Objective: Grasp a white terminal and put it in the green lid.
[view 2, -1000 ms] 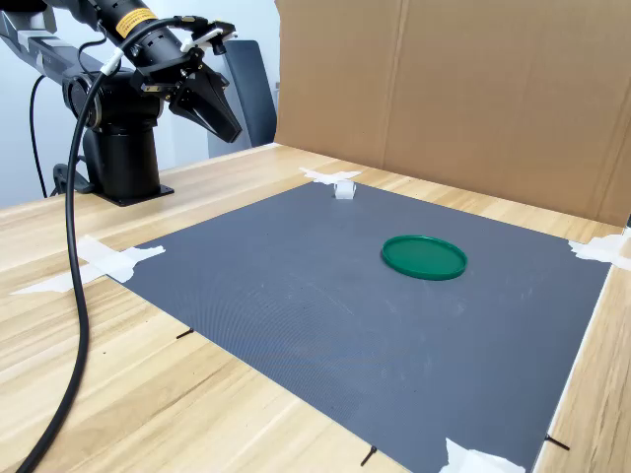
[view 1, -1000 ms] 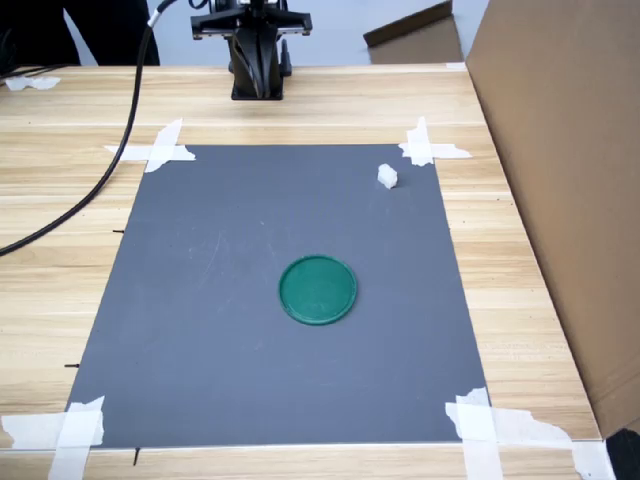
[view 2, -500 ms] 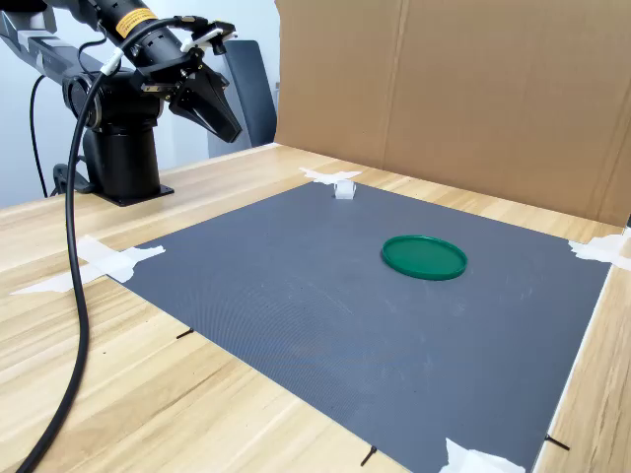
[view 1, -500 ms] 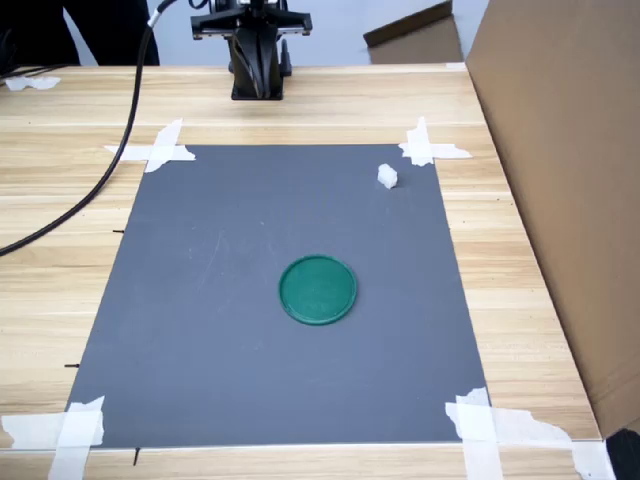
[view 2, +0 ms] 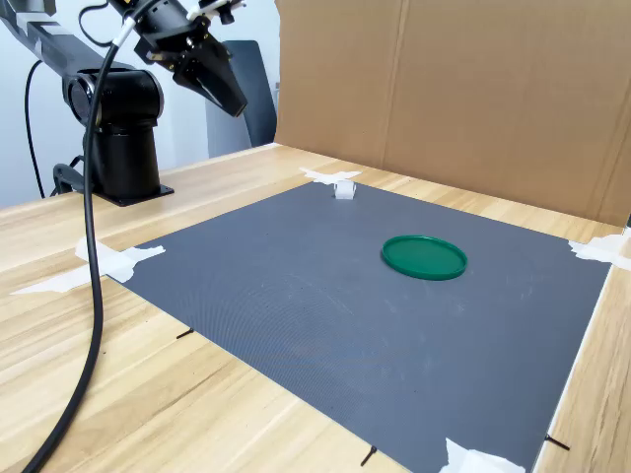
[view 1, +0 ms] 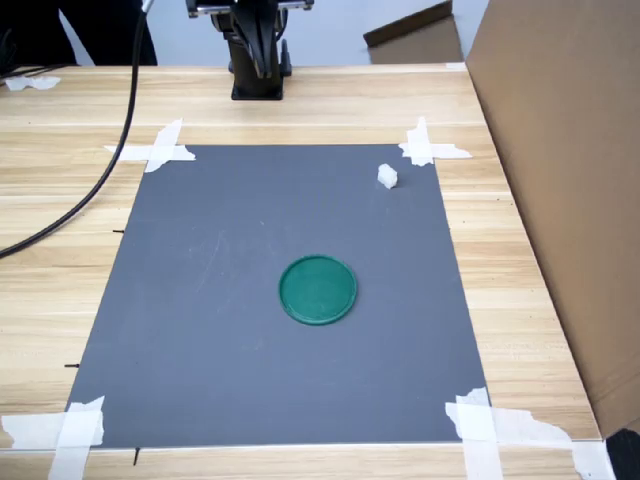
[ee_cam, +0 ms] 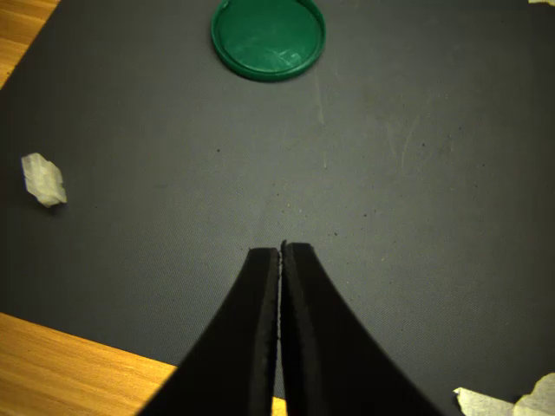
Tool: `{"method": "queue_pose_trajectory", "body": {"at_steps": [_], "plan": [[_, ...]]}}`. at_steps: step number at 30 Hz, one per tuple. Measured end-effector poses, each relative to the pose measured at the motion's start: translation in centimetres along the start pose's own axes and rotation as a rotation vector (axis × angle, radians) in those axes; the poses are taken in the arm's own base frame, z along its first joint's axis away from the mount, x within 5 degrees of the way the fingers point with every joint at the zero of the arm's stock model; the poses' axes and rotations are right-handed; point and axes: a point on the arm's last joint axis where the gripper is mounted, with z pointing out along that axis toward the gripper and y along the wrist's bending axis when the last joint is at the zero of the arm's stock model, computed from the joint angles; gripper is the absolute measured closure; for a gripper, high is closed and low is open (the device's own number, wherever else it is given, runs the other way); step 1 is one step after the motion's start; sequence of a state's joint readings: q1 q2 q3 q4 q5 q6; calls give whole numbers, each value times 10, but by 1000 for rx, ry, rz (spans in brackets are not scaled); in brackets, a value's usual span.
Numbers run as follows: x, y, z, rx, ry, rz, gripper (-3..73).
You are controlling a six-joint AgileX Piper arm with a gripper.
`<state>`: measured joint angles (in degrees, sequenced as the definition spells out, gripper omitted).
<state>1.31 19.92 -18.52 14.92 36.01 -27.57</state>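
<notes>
A mat (view 1: 200, 300) lies on the desk (view 1: 60, 250). The lid (view 1: 317, 290) sits near the mat's middle. In the first exterior view the terminal (view 1: 387, 177) sits by the mat's far right corner, well apart from the lid. The gripper (view 2: 235, 103) hangs above the desk's far edge.

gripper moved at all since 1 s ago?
Yes. In the second exterior view the gripper has risen: it now sits higher against the black arm base. It is shut and empty; the white terminal lies untouched on the mat.
</notes>
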Motion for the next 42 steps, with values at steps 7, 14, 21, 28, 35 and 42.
{"method": "queue_pose_trajectory", "body": {"at_steps": [7, 14, 21, 28, 35, 42], "plan": [[-48, -9, -8, -61, 84, -66, 723], [-63, 6, -16, -232, 109, -208, 723], [-91, 4, -23, -239, 51, -212, 723], [-125, 2, -13, -304, 139, -218, 723], [-140, 22, -10, -502, 283, -470, 642], [-145, 18, -1, -470, 348, -528, 426]]}}
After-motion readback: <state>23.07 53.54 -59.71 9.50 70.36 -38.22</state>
